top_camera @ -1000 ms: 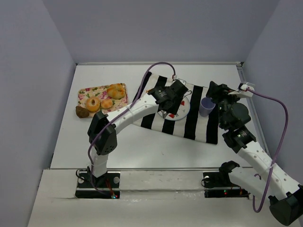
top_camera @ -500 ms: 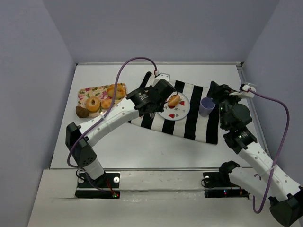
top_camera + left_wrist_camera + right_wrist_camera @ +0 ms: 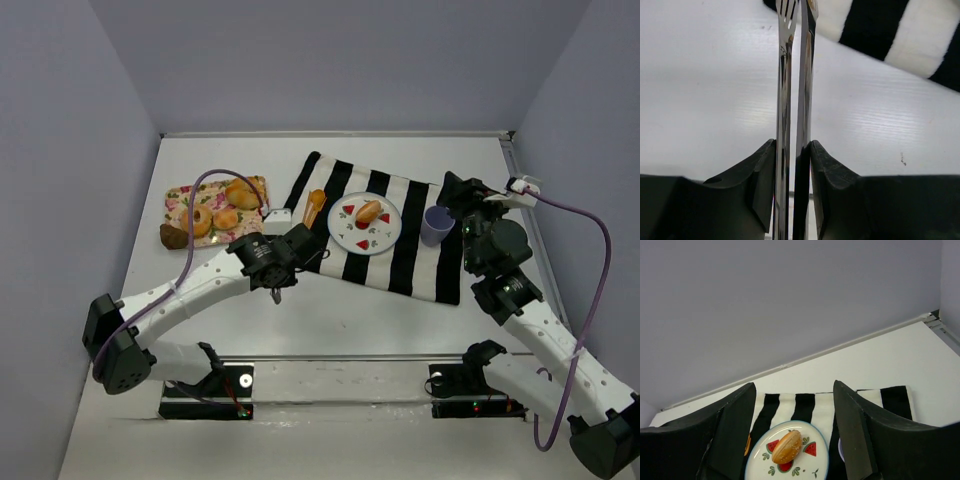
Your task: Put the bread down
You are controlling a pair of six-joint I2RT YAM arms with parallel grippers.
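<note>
Left end effector (image 3: 792, 170) withdrawn, gripping tongs (image 3: 784, 100) | bread (image 3: 369, 211) on plate (image 3: 383, 230), well apart

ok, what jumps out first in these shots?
The bread lies on the white watermelon-print plate, which sits on the black-and-white striped cloth right of centre. The left gripper is shut on metal tongs over the table by the cloth's edge. The right gripper hangs open beside a purple cup, facing the plate.
</note>
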